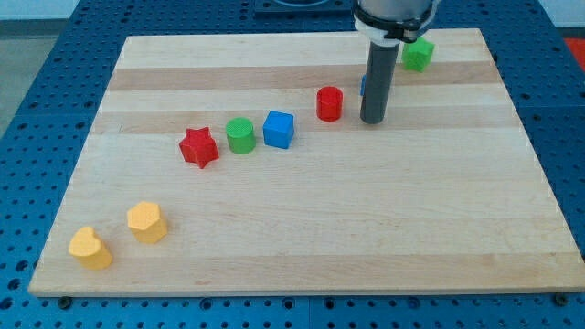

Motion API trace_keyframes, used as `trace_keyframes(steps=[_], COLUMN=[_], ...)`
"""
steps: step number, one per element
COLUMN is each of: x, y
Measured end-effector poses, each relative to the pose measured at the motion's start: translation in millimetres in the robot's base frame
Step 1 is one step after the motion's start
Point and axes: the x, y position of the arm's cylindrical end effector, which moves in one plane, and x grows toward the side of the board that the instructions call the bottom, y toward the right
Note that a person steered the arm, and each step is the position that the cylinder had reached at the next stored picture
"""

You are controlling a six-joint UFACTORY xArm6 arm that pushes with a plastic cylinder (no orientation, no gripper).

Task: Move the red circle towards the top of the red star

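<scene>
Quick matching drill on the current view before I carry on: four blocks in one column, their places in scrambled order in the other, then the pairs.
Things:
1. red circle
2. red star
3. green cylinder
4. green block

Places:
A. near the view's top right corner of the board
B. just left of my tip
C. between the star and the blue cube
D. leftmost of the diagonal row

Pairs: 1-B, 2-D, 3-C, 4-A
</scene>
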Motion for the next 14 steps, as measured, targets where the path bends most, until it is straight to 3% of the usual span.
trace_keyframes(steps=[1, 4, 7, 8, 10, 14], x=[-19.4, -20.4, -12.6, -11.2, -2.5, 4.0], y=[-3.1, -12.8, -79.0, -144.2, -171.9, -184.1])
